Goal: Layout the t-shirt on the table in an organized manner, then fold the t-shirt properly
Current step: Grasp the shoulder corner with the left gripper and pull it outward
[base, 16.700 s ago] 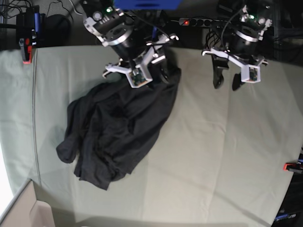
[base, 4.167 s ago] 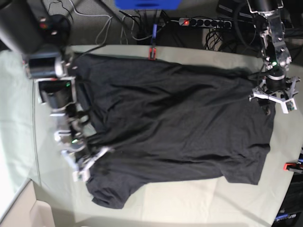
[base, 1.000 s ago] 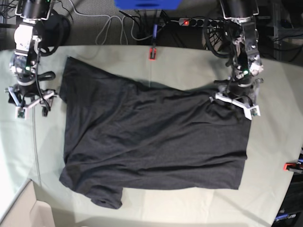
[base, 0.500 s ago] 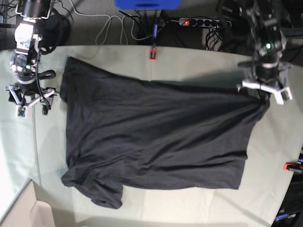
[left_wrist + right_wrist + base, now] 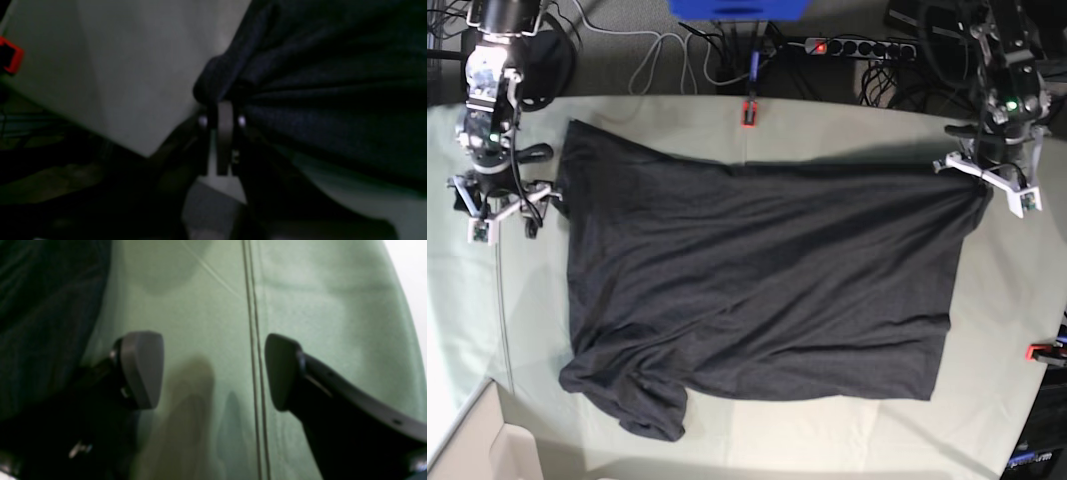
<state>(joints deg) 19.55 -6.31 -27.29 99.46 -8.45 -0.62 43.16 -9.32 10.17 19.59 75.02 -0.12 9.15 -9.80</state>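
Both arms serve my spreading: left jaws [image 5: 220, 121] pinch the t-shirt [image 5: 757, 300] corner, pulling it taut across the counter [image 5: 847, 430], while right jaws [image 5: 213, 370] gape empty just beside its opposite edge.
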